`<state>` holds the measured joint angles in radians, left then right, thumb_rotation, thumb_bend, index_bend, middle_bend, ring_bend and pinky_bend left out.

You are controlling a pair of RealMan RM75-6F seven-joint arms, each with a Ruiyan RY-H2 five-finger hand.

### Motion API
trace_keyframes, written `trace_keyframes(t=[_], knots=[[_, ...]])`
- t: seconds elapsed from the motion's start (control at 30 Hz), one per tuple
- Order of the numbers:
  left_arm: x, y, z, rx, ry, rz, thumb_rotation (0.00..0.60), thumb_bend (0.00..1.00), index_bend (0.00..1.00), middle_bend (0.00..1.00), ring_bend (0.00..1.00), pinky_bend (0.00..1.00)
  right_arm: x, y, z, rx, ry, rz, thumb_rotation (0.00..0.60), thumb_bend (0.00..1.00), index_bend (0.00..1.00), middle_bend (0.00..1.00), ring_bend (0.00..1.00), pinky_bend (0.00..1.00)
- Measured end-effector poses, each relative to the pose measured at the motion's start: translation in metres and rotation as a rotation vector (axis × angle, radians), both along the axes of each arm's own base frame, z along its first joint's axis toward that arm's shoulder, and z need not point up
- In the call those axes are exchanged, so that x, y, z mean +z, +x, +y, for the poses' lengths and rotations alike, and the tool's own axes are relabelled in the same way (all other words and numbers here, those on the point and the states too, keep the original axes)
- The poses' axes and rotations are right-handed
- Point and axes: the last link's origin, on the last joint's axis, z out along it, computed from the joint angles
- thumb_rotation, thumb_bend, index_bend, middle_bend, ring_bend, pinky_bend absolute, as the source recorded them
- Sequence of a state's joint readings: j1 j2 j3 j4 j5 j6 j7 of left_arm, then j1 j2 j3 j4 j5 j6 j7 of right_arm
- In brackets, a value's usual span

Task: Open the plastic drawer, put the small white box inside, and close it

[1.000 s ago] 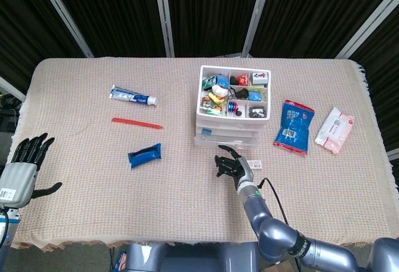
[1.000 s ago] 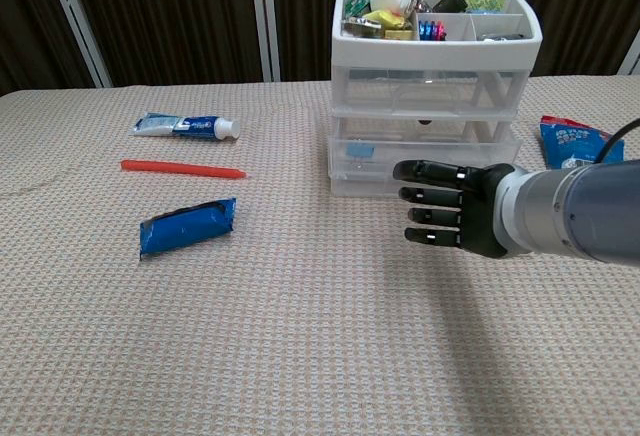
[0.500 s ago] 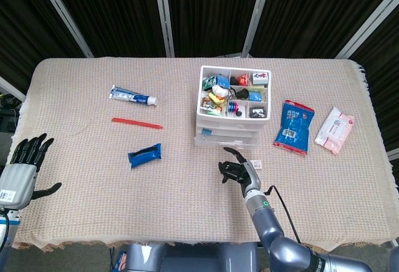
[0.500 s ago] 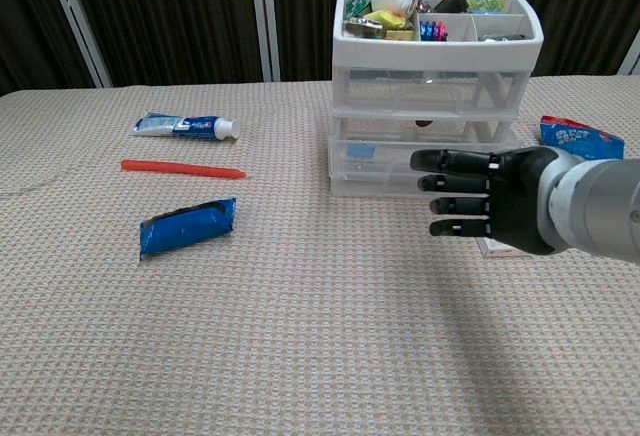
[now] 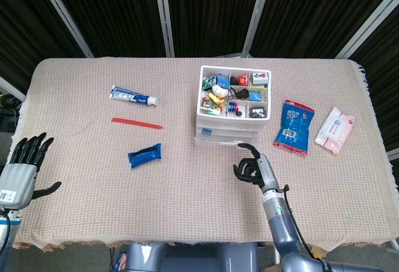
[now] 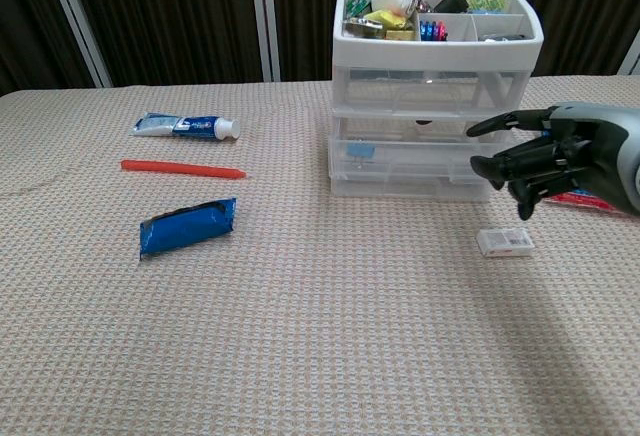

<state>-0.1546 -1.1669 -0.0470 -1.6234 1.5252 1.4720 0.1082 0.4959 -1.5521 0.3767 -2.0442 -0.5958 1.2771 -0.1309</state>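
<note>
small white box (image 6: 505, 242) lies flat on bench, looks light and rigid, pinch its long edges; right robot hand (image 6: 540, 161) above, fingers half-curled, grasping nothing.

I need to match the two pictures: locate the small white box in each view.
Head view: not visible; the right robot hand covers its spot.
Chest view: small white box on the cloth, lower right, below that robot hand.
Shared landmark: the plastic drawer unit.

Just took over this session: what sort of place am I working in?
Probably a lab or test bench, not a home: a table under a woven cloth, dark curtains with metal poles behind, and staged sundries around a plastic drawer unit.
</note>
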Motion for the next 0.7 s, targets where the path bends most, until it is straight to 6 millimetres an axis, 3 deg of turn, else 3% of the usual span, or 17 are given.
trace_keyframes(t=[0.27,0.47,0.7], knots=[[-0.001,0.0,0.0,0.002,-0.007,-0.005,0.6,0.08,0.06,0.0,0.0,0.0,0.006,-0.025,-0.024,0.098,-0.078,0.361,0.6,0.36,0.21,0.69,0.71,0.65],[-0.001,0.0,0.0,0.004,-0.01,-0.009,0.6,0.08,0.06,0.0,0.0,0.0,0.0,-0.029,-0.032,0.122,-0.1,0.464,0.6,0.36,0.29,0.69,0.71,0.65],[0.0,0.0,0.0,0.003,-0.012,-0.01,0.6,0.08,0.06,0.0,0.0,0.0,-0.008,-0.029,-0.032,0.104,-0.081,0.463,0.6,0.36,0.37,0.69,0.71,0.65]])
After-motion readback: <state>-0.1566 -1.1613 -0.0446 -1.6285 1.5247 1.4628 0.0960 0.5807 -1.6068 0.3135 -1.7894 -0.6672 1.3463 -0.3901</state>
